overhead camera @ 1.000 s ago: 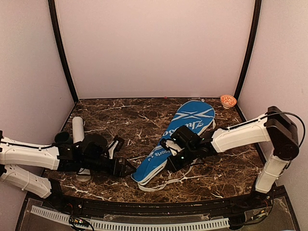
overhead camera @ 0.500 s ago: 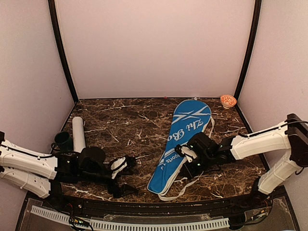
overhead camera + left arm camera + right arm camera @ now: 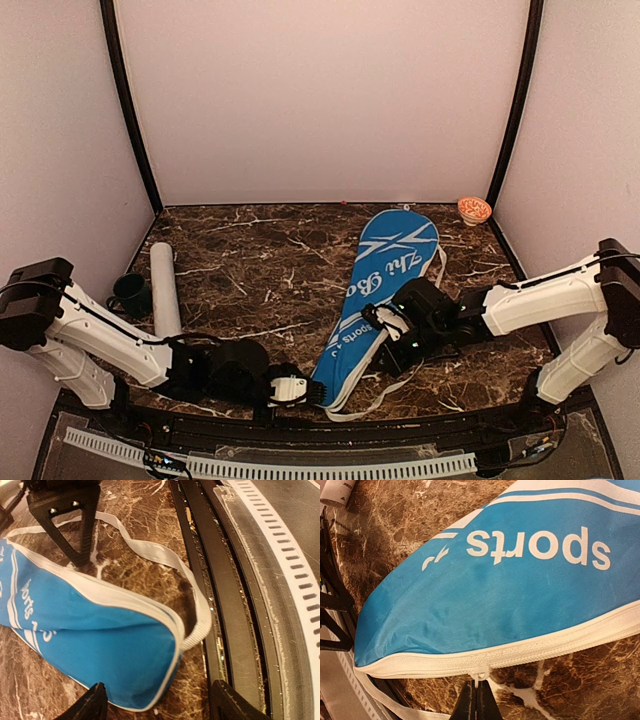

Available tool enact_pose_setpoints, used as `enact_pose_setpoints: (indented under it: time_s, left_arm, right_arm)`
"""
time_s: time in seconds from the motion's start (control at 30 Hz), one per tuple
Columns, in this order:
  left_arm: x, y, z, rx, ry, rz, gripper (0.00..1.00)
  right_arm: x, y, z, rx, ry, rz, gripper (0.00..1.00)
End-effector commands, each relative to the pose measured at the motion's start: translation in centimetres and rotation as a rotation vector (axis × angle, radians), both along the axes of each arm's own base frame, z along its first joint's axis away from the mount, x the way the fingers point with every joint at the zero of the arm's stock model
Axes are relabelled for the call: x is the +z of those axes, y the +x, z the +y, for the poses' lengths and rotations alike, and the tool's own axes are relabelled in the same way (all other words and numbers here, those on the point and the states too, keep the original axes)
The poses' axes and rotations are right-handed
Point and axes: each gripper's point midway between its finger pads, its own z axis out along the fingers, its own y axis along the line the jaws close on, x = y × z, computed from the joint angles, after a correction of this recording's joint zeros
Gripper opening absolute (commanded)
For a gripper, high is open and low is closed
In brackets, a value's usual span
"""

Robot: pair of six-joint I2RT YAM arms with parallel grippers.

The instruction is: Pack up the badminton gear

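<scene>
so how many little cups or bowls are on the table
2: a black cup by the white tube at the left edge, and an orange-patterned bowl in the far right corner. More may be hidden.

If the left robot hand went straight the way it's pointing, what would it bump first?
Probably the narrow end of the blue racket cover, lying right ahead between the left gripper's open fingers. Height above it is hard to judge.
</scene>
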Motion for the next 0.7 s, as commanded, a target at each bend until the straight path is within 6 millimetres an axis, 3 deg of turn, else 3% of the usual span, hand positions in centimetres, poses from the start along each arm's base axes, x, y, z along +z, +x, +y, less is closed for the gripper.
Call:
enact_pose_setpoints:
  time_s: [0.0, 0.13, 0.33, 0.53, 0.67]
  left_arm:
    - [2.4, 1.6, -1.7, 0.014, -0.078, -0.134, 0.71]
    - [1.8, 2.0, -2.0, 0.012, -0.065, -0.186, 0.67]
    - [-0.2, 0.0, -1.9, -0.074, -0.004, -0.200, 0.68]
    - [-0.3, -1.3, -0.9, -0.102, -0.003, -0.170, 0.69]
    - [-1.2, -0.7, -1.2, -0.096, 0.029, -0.200, 0.62]
  right_arm:
    - [0.6, -1.3, 1.0, 0.041, 0.050, 0.008, 0.00]
    - [0.9, -2.1, 1.7, 0.054, 0.070, 0.015, 0.00]
    - [0.5, -2.6, 1.9, 0.058, 0.069, 0.026, 0.00]
    - [0.0, -2.3, 2.0, 0.065, 0.051, 0.011, 0.00]
    - [0.3, -2.0, 2.5, 0.080, 0.053, -0.002, 0.00]
